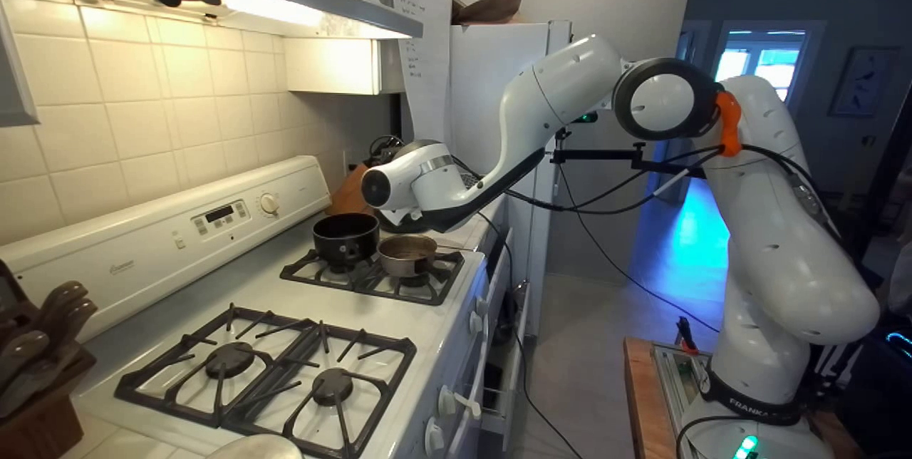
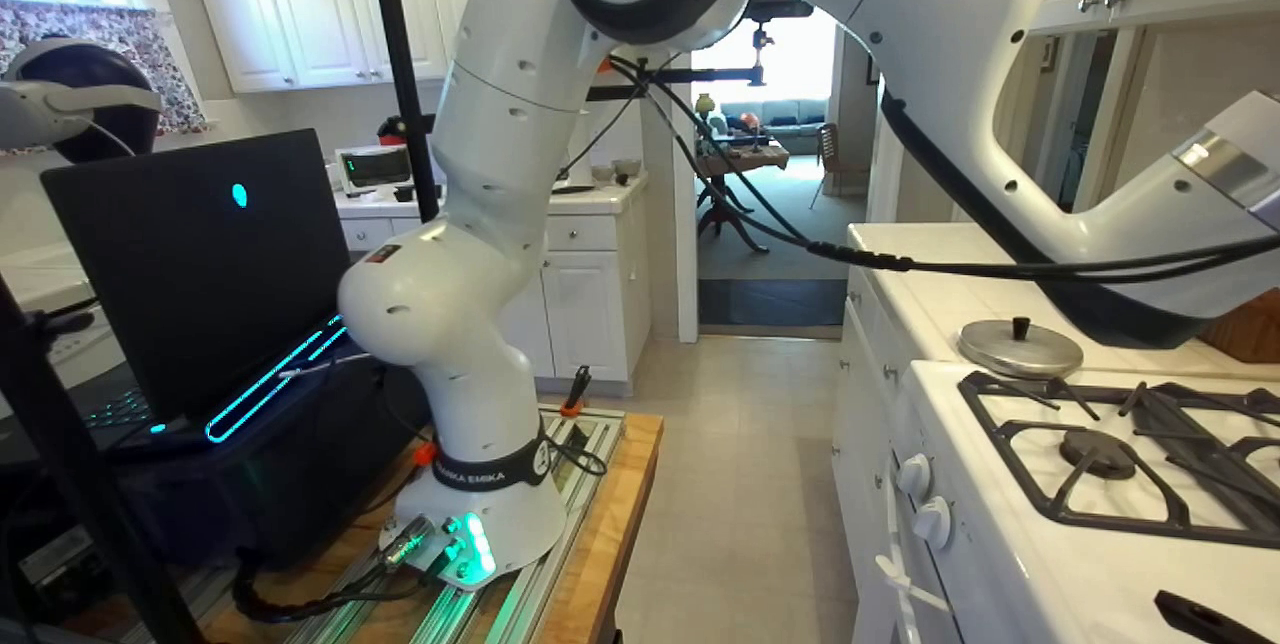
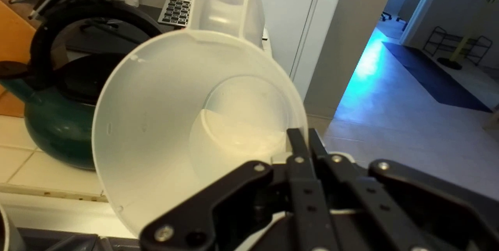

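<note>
Gripper (image 3: 305,136) pinching rim (image 3: 299,102) of translucent plastic pitcher (image 3: 167,99), mouth-on in wrist view. Likely light, slightly flexy, maybe slick; rim pinch could pivot. Handle (image 3: 224,5) probably the steadier hold. Green kettle (image 3: 62,132) beyond, on counter (image 3: 48,173).

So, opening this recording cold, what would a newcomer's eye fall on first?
Probably the big white robot arm, arching across an exterior view toward the stove. In the wrist view, it would be the translucent plastic cup filling the middle, pinched at its edge by the gripper, with a teal kettle partly hidden behind it at left. After that, likely the vivid blue glow on the floor at that view's upper right.
</note>
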`<state>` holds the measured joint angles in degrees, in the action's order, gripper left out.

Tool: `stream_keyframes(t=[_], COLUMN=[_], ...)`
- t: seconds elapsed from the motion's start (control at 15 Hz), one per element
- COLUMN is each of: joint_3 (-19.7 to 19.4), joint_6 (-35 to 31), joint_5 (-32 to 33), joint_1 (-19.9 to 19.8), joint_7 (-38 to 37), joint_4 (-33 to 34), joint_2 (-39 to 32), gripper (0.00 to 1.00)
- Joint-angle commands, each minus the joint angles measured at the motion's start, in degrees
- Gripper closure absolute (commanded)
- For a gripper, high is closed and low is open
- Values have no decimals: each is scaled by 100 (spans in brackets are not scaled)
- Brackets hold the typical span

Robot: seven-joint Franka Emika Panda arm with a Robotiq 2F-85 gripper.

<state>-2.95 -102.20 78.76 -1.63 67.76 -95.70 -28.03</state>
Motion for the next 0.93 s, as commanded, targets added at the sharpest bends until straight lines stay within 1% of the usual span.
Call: stream_keyframes(t=[0.0, 0.27, 0.4, 0.87], joint_3=[64, 83, 60, 8], joint_6=[-33, -176, -262, -610], joint_5=[-298, -974, -1212, -1597], joint_1=[-188, -371, -427, -591], joint_7=[-316, -673, -834, -1334], joint_4=[-75, 5, 21, 122], joint_2=[192, 212, 243, 346], gripper=[99, 99, 99, 99])
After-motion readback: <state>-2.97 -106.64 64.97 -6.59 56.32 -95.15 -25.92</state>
